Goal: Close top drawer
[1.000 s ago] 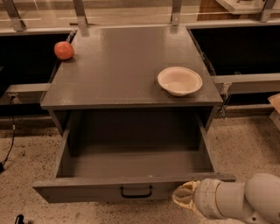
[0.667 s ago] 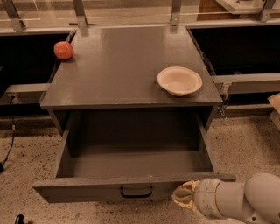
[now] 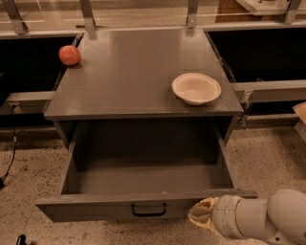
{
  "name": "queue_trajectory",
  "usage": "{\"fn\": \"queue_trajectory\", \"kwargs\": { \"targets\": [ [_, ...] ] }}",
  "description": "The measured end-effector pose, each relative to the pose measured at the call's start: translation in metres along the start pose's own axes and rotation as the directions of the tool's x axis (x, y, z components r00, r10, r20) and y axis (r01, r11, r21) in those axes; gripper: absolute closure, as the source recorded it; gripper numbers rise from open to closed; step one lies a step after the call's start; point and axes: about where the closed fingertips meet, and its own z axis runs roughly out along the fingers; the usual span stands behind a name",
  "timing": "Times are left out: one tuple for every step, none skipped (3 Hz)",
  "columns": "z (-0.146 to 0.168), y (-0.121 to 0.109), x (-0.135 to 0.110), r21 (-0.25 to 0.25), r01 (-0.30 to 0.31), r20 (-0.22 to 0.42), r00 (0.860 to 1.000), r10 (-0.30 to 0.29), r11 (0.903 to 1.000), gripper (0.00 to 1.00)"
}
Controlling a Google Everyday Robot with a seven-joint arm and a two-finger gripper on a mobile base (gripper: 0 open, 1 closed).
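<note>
The top drawer (image 3: 110, 209) is gray wood, pulled far out of the cabinet, and its deep box is empty. Its wide flat front faces me with a small dark pull handle (image 3: 149, 209) near the middle. My gripper (image 3: 201, 216) is at the bottom right, a tan tip on a white arm, right against the right part of the drawer front, to the right of the handle. The other drawer fronts are out of view.
On the gray cabinet top (image 3: 134, 72) a white bowl (image 3: 196, 88) sits at the right and an orange-red fruit (image 3: 70, 55) at the back left. A metal rail (image 3: 143, 9) runs behind. Speckled floor (image 3: 267, 158) lies around; a black cable (image 3: 9, 158) hangs at left.
</note>
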Motion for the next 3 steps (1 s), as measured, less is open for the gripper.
{"fn": "queue_trajectory", "kwargs": {
  "targets": [
    [0.0, 0.0, 0.0, 0.0, 0.0, 0.0, 1.0, 0.0, 1.0, 0.11],
    [0.0, 0.0, -0.0001, 0.0, 0.0, 0.0, 1.0, 0.0, 1.0, 0.0],
    [0.0, 0.0, -0.0001, 0.0, 0.0, 0.0, 1.0, 0.0, 1.0, 0.0]
  ]
}}
